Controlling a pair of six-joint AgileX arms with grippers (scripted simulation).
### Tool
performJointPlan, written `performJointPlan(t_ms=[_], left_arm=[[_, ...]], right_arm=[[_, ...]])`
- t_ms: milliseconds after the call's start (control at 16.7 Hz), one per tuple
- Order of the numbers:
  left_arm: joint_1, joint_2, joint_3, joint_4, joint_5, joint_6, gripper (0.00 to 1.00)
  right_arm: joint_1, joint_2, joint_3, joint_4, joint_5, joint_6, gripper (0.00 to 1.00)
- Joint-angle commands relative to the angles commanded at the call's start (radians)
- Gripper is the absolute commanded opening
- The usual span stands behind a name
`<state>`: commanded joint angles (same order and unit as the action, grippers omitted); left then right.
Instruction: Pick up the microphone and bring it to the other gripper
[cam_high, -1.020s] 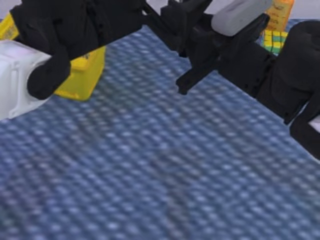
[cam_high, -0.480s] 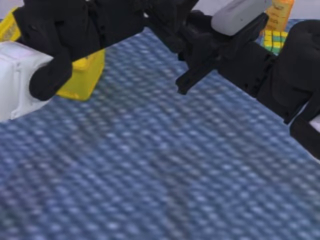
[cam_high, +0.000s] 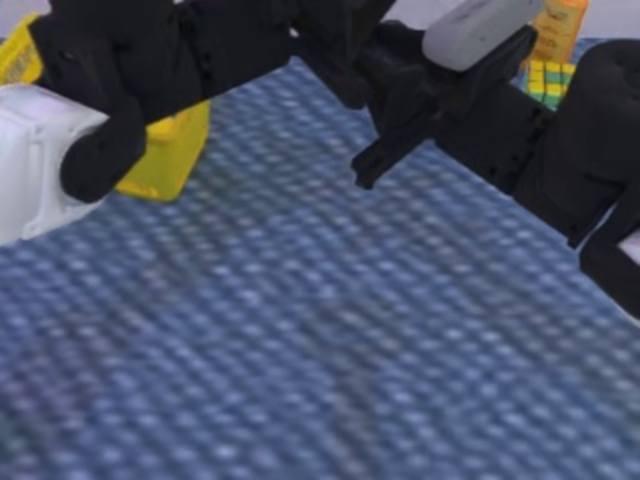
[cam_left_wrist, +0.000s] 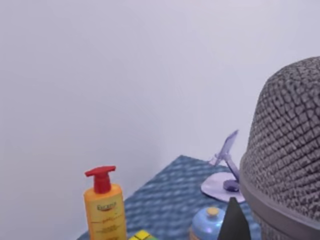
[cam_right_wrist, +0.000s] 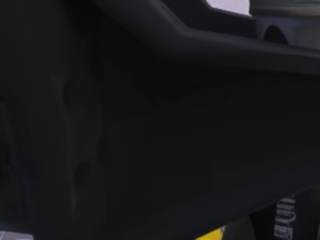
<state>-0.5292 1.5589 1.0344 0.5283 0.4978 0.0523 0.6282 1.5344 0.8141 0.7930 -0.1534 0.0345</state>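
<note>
The microphone's grey mesh head (cam_left_wrist: 290, 150) fills one side of the left wrist view, very close. In the top view a slim black finger (cam_high: 375, 160) sticks out from my right gripper (cam_high: 400, 95), which looks shut on the microphone high over the table's back. My left gripper (cam_high: 345, 45) has come in from the left and sits right against it. One pointed left fingertip (cam_left_wrist: 233, 222) shows off-centre beside the head, so that gripper reads as open, with nothing between its fingers. The right wrist view is dark.
A yellow box (cam_high: 165, 150) stands under the left arm at the back left. An orange pump bottle (cam_left_wrist: 103, 210), a colour cube (cam_high: 550, 80), a blue round jar (cam_left_wrist: 210, 225) and a pale phone stand (cam_left_wrist: 225, 180) crowd the back right. The cloth lies in front.
My left gripper has barely moved and is still right against the right gripper and the microphone. The right arm has held still.
</note>
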Motion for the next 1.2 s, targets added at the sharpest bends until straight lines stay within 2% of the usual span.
performJointPlan(t_ms=[180, 960, 1200], left_arm=[[0.0, 0.0, 0.0, 0.0, 0.0, 0.0, 0.0], [0.0, 0.0, 0.0, 0.0, 0.0, 0.0, 0.0], [0.0, 0.0, 0.0, 0.0, 0.0, 0.0, 0.0]], right_arm=[[0.0, 0.0, 0.0, 0.0, 0.0, 0.0, 0.0], [0.0, 0.0, 0.0, 0.0, 0.0, 0.0, 0.98], [0.0, 0.0, 0.0, 0.0, 0.0, 0.0, 1.0]])
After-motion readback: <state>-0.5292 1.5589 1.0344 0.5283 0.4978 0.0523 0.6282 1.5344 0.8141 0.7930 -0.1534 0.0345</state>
